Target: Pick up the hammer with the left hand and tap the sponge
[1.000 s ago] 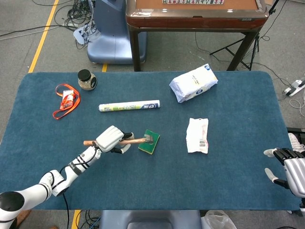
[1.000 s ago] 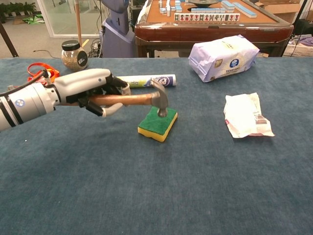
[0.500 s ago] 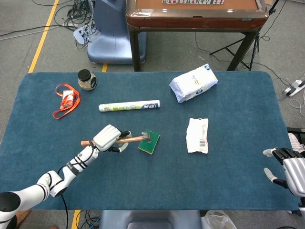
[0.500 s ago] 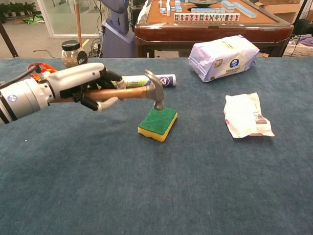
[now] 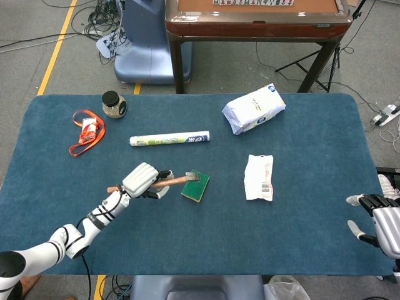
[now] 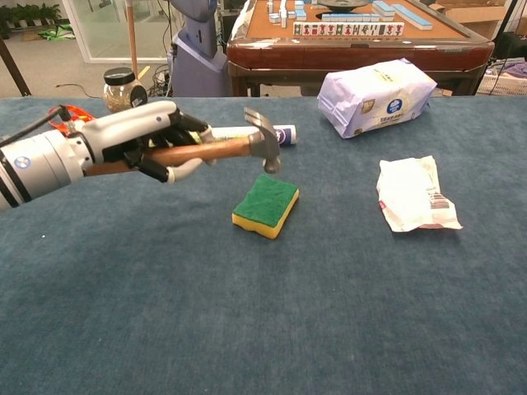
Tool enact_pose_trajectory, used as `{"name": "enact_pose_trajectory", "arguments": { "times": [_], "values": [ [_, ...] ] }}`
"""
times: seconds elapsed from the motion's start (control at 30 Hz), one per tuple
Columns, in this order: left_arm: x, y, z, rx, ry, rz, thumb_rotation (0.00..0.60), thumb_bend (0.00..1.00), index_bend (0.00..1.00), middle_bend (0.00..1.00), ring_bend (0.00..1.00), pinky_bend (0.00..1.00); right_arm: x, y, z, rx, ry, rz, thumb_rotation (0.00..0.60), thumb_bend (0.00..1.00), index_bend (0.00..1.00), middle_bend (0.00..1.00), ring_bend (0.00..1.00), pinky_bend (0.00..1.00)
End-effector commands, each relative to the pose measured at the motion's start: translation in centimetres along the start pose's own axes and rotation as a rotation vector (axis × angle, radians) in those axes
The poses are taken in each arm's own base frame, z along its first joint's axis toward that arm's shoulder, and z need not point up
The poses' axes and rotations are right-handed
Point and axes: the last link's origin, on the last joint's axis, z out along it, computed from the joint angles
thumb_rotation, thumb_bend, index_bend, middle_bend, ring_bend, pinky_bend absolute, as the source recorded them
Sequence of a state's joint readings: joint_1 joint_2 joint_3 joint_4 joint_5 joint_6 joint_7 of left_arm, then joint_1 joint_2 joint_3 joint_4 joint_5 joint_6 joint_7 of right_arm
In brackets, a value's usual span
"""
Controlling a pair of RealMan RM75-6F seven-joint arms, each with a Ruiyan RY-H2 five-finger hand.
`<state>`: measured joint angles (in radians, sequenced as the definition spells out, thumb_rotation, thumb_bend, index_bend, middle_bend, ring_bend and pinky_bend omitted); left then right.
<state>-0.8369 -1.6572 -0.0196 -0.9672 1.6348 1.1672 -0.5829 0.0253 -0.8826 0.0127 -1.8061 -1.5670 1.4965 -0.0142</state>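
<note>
Lifted since a second ago, the hammer (image 6: 222, 149) now has its metal head clear of the sponge (image 6: 266, 205), where earlier it was pressed onto the green top. The left hand (image 6: 142, 137) grips the wooden handle with its fingers wrapped round it, and the shaft runs out from the hand toward the robot's right, rising slightly to the head. In the head view the left hand (image 5: 143, 180) sits just to the left of the sponge (image 5: 196, 186), with the hammer (image 5: 175, 180) bridging the gap and its head over the sponge's far-left corner. The sponge lies flat on the blue table (image 6: 329, 313), below the hammer head, apart from the hand. The right hand (image 5: 378, 219) hovers at the table's far right edge, well apart from the sponge, fingers apart and holding nothing.
</note>
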Motion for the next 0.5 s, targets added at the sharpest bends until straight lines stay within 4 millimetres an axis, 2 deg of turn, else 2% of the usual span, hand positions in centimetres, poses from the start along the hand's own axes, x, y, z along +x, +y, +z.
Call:
{"name": "enact_pose_trajectory", "arguments": {
  "times": [0.03, 0.2, 0.5],
  "values": [
    [1.5, -0.4, -0.5, 0.024, 0.028, -0.010, 0.600, 0.57, 0.74, 0.78, 0.83, 1.00, 0.0, 0.0, 0.1, 0.003, 0.000, 0.001, 0.600, 0.28, 0.38, 0.41, 0.32, 0.40],
    [1.3, -1.5, -1.3, 0.074, -0.002, 0.014, 0.600, 0.57, 0.74, 0.78, 0.83, 1.00, 0.0, -0.1, 0.2, 0.006, -0.001, 0.001, 0.600, 0.28, 0.38, 0.41, 0.32, 0.40],
    [-0.2, -4.3, -2.7, 0.175, -0.081, 0.068, 0.600, 0.57, 0.73, 0.78, 0.82, 1.00, 0.0, -0.3, 0.3, 0.010, -0.005, -0.003, 0.600, 0.28, 0.38, 0.41, 0.32, 0.40]
  ]
}}
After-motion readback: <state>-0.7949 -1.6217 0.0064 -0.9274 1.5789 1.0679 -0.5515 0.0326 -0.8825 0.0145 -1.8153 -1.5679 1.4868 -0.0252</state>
